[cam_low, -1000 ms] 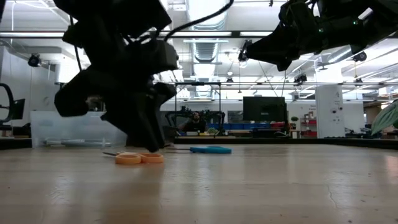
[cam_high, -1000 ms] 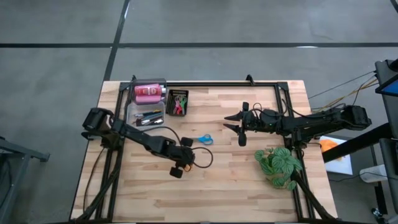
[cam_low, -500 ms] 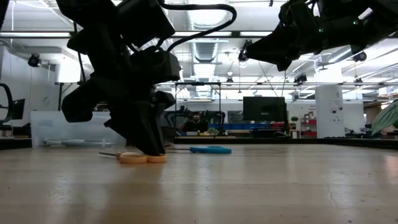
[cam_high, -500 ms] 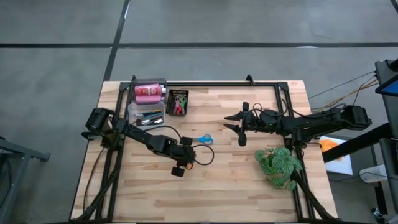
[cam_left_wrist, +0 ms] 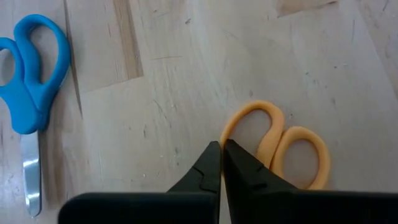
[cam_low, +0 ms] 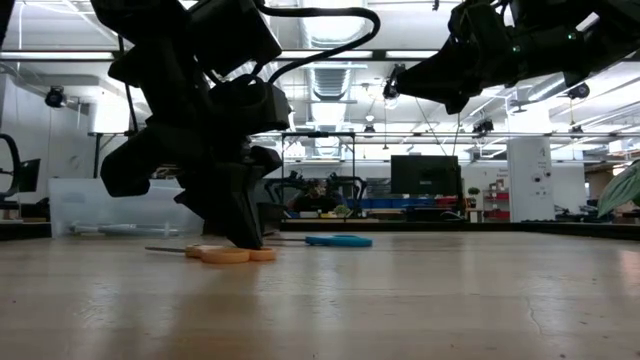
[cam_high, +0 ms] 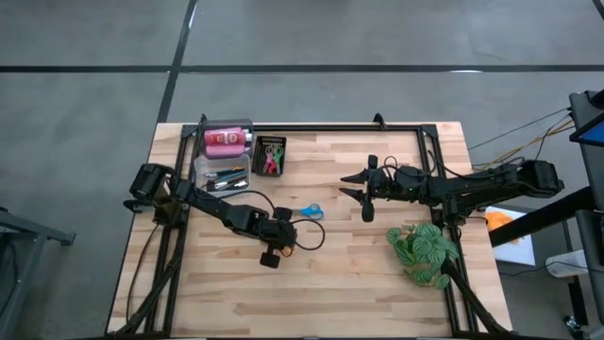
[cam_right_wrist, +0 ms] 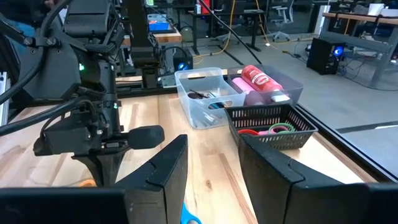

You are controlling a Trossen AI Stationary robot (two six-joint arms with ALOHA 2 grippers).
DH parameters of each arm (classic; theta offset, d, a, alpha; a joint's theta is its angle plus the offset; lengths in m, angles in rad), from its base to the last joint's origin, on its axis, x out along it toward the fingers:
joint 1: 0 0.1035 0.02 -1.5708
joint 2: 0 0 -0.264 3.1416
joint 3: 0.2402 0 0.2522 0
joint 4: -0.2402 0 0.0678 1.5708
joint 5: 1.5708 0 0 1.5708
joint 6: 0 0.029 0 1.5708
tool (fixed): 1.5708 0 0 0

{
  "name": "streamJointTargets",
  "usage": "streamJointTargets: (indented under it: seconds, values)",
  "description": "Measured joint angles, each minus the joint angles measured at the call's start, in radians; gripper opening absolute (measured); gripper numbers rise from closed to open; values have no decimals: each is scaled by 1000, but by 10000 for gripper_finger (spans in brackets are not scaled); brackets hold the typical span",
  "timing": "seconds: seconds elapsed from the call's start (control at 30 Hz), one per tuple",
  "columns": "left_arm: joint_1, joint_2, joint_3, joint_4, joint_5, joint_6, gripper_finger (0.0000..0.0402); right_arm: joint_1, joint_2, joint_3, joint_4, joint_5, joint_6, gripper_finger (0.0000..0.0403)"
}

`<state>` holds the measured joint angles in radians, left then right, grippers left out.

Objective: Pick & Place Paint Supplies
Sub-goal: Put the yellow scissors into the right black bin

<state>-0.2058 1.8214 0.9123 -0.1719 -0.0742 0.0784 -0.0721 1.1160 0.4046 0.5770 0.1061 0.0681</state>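
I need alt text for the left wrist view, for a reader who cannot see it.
The left end effector, fingers shut, touches the handle of orange scissors lying on the wooden table. Blue scissors lie apart from them.

scissors point(cam_left_wrist: 277, 146) beside second scissors point(cam_left_wrist: 32, 99), on table point(cam_left_wrist: 186, 68)

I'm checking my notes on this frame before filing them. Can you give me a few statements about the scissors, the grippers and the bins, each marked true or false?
1. The left gripper is shut at the orange scissors. True.
2. The blue scissors lie in the black basket. False: they lie on the table.
3. The right gripper holds a brush. False: its fingers are apart and empty.
4. A pink bottle lies in the clear tub. True.
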Motion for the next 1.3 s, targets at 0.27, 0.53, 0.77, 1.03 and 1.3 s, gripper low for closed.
streamJointTargets:
  seconds: [0.27, 0.53, 0.77, 1.03, 1.3]
  values:
    - [2, -10, 25, -34, -24, 0, 3, 0, 0, 0, 0, 0, 1, 141]
    - [2, -20, 141, -186, -88, -18, 2, 0, 0, 0, 0, 0, 1, 141]
    - [25, -25, 267, -366, -262, -300, 2, 0, 0, 0, 0, 0, 3, 141]
    - [96, -27, 401, -557, -378, -642, 2, 0, 0, 0, 0, 0, 1, 141]
    - [213, -107, 424, -661, -423, -884, 2, 0, 0, 1, 0, 0, 2, 141]
